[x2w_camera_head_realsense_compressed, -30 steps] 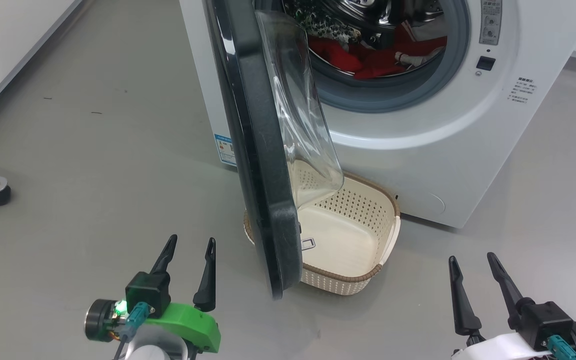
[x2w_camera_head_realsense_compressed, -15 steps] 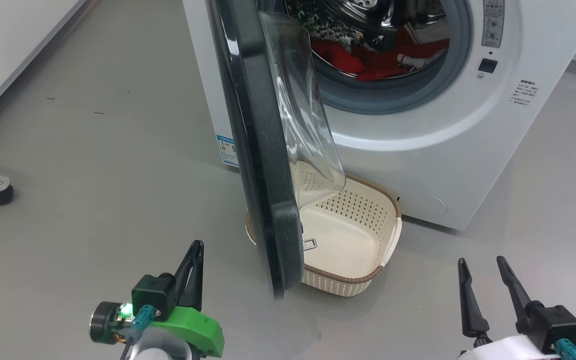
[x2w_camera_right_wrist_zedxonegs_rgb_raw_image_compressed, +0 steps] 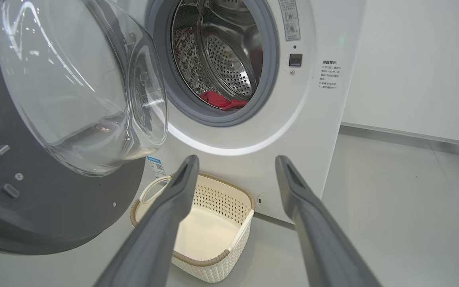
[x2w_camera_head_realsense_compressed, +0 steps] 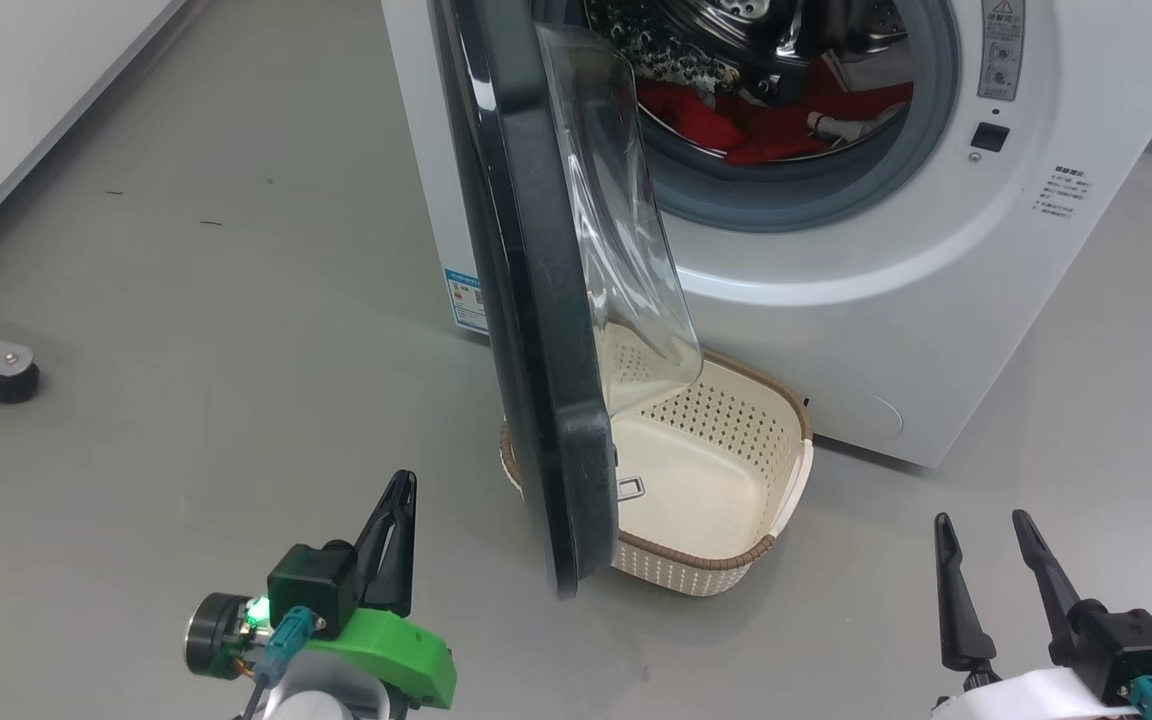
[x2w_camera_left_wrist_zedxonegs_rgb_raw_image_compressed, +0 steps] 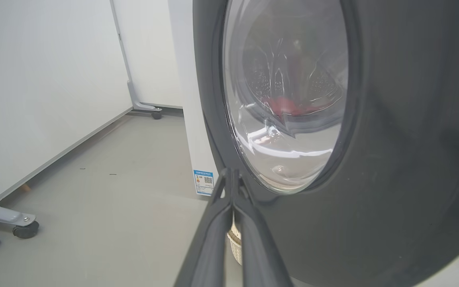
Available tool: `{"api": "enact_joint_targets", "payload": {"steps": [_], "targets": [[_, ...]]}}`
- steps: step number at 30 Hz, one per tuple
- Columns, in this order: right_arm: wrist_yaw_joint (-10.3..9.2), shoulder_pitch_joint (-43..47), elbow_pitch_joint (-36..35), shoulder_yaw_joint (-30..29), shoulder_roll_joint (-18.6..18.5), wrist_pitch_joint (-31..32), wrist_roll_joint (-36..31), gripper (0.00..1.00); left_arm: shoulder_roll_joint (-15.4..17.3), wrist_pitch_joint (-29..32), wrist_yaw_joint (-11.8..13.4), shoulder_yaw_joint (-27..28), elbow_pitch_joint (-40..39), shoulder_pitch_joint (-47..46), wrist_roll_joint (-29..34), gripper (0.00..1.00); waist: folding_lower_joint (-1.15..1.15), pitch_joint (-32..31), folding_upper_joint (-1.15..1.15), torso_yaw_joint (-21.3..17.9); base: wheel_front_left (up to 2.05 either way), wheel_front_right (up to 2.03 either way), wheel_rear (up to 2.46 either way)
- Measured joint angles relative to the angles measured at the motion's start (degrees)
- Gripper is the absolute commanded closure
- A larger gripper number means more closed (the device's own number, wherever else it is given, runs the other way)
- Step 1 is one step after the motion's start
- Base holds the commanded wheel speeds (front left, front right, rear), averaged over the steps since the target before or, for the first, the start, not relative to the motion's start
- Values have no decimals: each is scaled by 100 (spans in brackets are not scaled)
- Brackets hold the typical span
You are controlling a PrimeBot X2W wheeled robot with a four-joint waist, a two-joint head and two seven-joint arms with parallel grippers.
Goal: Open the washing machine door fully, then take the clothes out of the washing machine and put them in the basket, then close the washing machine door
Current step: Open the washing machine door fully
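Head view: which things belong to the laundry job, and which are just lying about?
Job:
washing machine door
washing machine
red clothes inside it
basket

Lying about:
grey caster foot at far left
white wall panel behind it

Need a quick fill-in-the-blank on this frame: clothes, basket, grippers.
1. The bright red fabric garment lies inside the perforated steel ____ of the white front-loading washing machine.
2. The cream perforated plastic basket on the floor in front of the machine is ____.
3. The left gripper has its two dark fingers shut together, while the right gripper is ____.

Missing words: drum; empty; open.
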Motion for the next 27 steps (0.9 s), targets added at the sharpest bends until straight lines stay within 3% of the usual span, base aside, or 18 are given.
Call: {"api": "enact_joint_targets", "payload": {"steps": [9, 21, 27], "targets": [[75, -12, 32, -80, 20, 4, -46, 0, 4, 0, 0, 157, -679, -28, 166, 100, 0, -45, 0, 103, 0, 0, 0], [179, -65, 101, -177, 52, 4, -113, 0, 4, -27, -10, 134, -2689, -554, 533, 100, 0, -70, 0, 177, 0, 0, 0], [249, -125, 157, -168, 70, 4, -155, 0, 4, -33, -220, -227, -3482, -650, 543, 100, 0, -76, 0, 132, 0, 0, 0]]}}
